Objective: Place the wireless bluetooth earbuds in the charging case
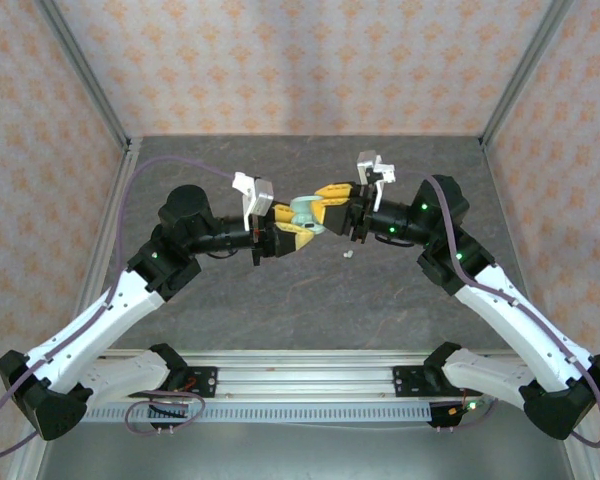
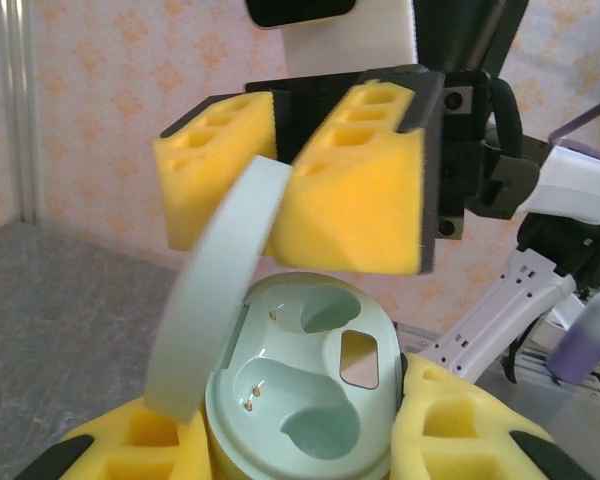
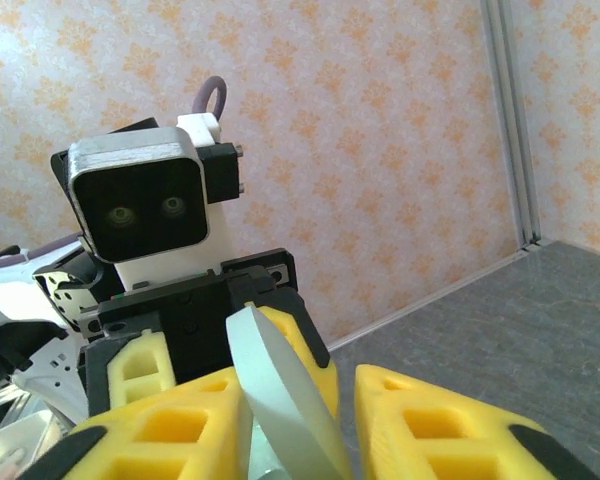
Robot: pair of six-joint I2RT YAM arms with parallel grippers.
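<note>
The pale mint charging case hangs above mid-table between both arms. My left gripper is shut on the case body, its yellow foam fingers pressing both sides. Both earbud wells are empty. The lid stands open, tilted up to the left. My right gripper is open around the lid. The lid leans on one pad, with a gap to the other. Two tiny whitish earbuds lie on the table just below the right gripper; the left gripper is beside it.
The grey tabletop is boxed in by patterned walls and metal corner posts. An aluminium rail with the arm bases runs along the near edge.
</note>
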